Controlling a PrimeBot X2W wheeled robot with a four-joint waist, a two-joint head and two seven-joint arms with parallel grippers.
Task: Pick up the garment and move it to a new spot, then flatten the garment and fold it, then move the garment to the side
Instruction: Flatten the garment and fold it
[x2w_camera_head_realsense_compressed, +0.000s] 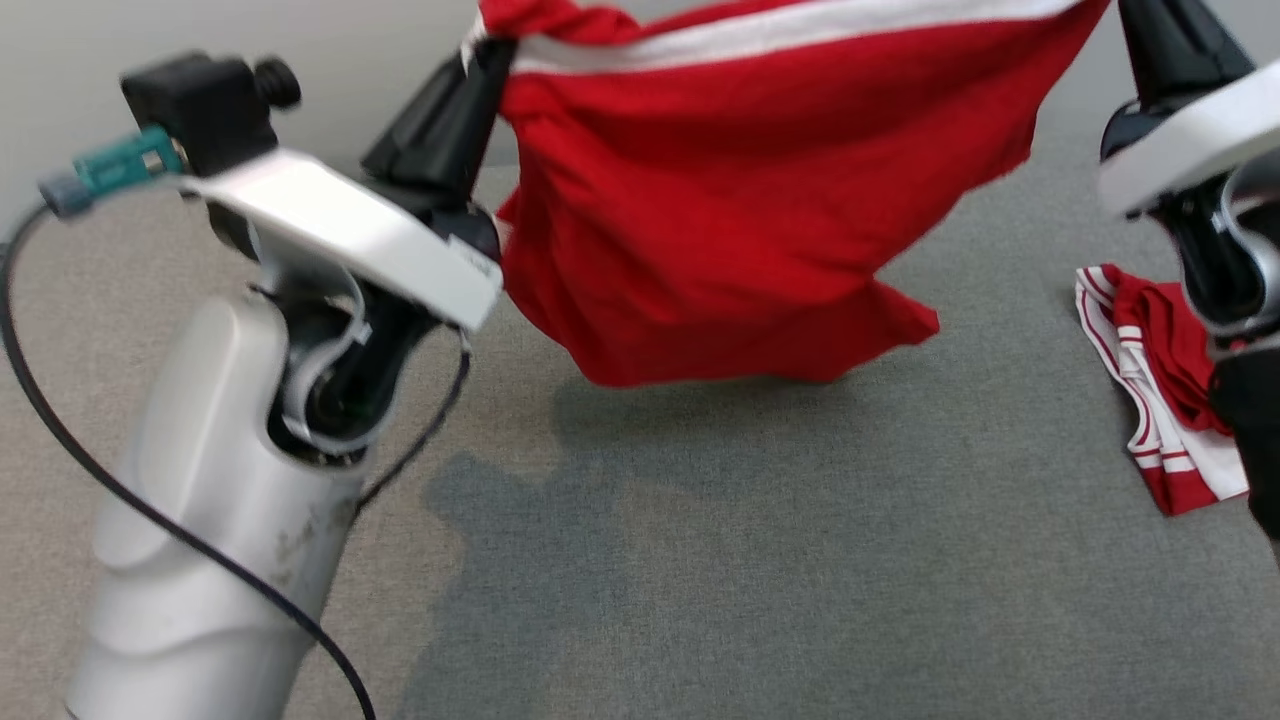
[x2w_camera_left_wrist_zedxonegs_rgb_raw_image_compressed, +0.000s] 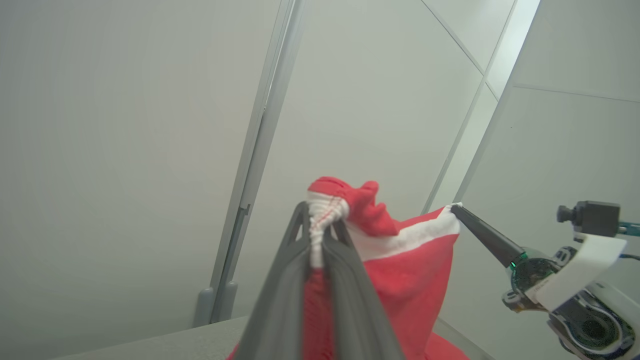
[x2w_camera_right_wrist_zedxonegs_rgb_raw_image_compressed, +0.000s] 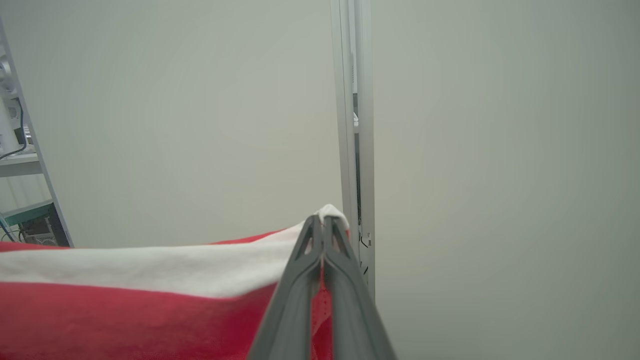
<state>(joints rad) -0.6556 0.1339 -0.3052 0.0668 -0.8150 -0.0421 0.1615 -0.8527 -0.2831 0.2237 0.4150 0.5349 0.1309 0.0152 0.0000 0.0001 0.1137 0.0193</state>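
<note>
The garment (x2w_camera_head_realsense_compressed: 740, 200) is red with a white band along its top edge. It hangs stretched in the air between my two grippers, its lower edge just above the grey table (x2w_camera_head_realsense_compressed: 700, 560). My left gripper (x2w_camera_head_realsense_compressed: 482, 50) is shut on the bunched left corner, seen close in the left wrist view (x2w_camera_left_wrist_zedxonegs_rgb_raw_image_compressed: 318, 212). My right gripper (x2w_camera_right_wrist_zedxonegs_rgb_raw_image_compressed: 323, 221) is shut on the white right corner, and its thin tip pinching the cloth also appears in the left wrist view (x2w_camera_left_wrist_zedxonegs_rgb_raw_image_compressed: 456, 208). The garment (x2w_camera_right_wrist_zedxonegs_rgb_raw_image_compressed: 125, 305) spreads to the left in the right wrist view.
A second red and white garment (x2w_camera_head_realsense_compressed: 1150, 400) lies folded on the table at the right, partly behind my right arm (x2w_camera_head_realsense_compressed: 1210, 150). My left forearm (x2w_camera_head_realsense_compressed: 220, 480) and its cable cover the lower left. A pale wall with a metal post (x2w_camera_right_wrist_zedxonegs_rgb_raw_image_compressed: 352, 125) stands behind.
</note>
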